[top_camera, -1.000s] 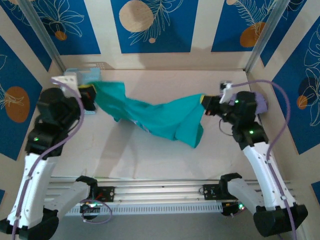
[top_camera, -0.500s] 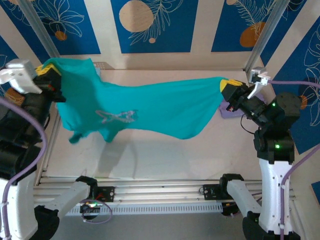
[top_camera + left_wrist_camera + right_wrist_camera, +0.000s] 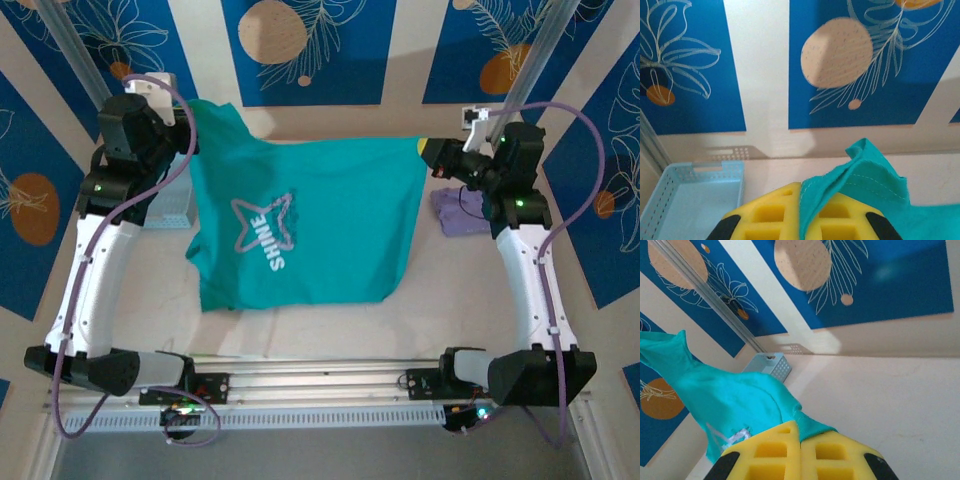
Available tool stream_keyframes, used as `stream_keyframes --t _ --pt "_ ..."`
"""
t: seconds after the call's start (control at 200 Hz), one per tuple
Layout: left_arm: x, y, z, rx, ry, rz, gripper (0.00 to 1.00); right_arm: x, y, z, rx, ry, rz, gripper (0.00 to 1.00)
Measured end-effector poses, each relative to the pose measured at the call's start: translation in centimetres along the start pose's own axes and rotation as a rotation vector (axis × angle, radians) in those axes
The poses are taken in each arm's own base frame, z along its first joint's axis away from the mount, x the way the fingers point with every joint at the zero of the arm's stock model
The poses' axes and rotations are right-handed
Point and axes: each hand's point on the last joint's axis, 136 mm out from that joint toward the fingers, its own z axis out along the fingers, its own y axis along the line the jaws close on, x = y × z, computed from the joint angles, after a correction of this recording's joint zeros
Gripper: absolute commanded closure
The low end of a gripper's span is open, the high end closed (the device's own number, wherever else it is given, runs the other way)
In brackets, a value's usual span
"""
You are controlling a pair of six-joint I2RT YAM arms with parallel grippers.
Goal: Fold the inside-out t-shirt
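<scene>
Two robot arms hold the inside-out t-shirt (image 3: 300,230) stretched by its far edge above the surface (image 3: 330,330), with the cloth hanging toward the arm bases and a pale star-and-lettering print facing up. The left pincer (image 3: 801,215) is pressed together on one teal corner, a hemmed fold bunching up from between its yellow pads. The right pincer (image 3: 800,450) is pinching the opposite corner the same way. A pale lavender garment (image 3: 462,212) lies just beside the shirt's right side, and a light blue basket (image 3: 170,205) sits at its left.

The step in hand looks like laying the shirt out flat before folding. It would go best if both arms came down together with the held edge kept taut, so the cloth settles without creases. The shirt should also land clear of the lavender garment and the basket. Whether the lower hem already touches the surface cannot be told.
</scene>
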Motion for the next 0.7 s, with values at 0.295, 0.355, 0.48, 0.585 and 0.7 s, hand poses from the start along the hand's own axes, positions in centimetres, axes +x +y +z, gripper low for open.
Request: stream_keyframes --t 0.295,0.355,0.48,0.585,0.7 --pt "-8.1 -0.2 -14.3 0.082 -0.393 -0.045 1.00 -3.7 5.5 -6.6 0.053 -0.150 -0.168 1.00" --pt "-9.3 -0.3 -17.4 0.105 -0.468 -0.053 1.00 -3.9 6.9 -8.5 0.070 -0.186 -0.200 1.00" --pt "-11.6 -0.6 -23.8 0.162 -0.617 -0.066 1.00 -4.5 10.3 -12.8 0.094 -0.274 -0.270 1.00" --pt "-12.9 -0.8 -26.5 0.186 -0.686 -0.063 1.00 -5.2 13.4 -16.5 0.109 -0.364 -0.334 1.00" --pt "-13.6 -0.7 -27.6 0.186 -0.719 -0.060 1.00 -6.1 16.5 -20.1 0.112 -0.460 -0.407 1.00"
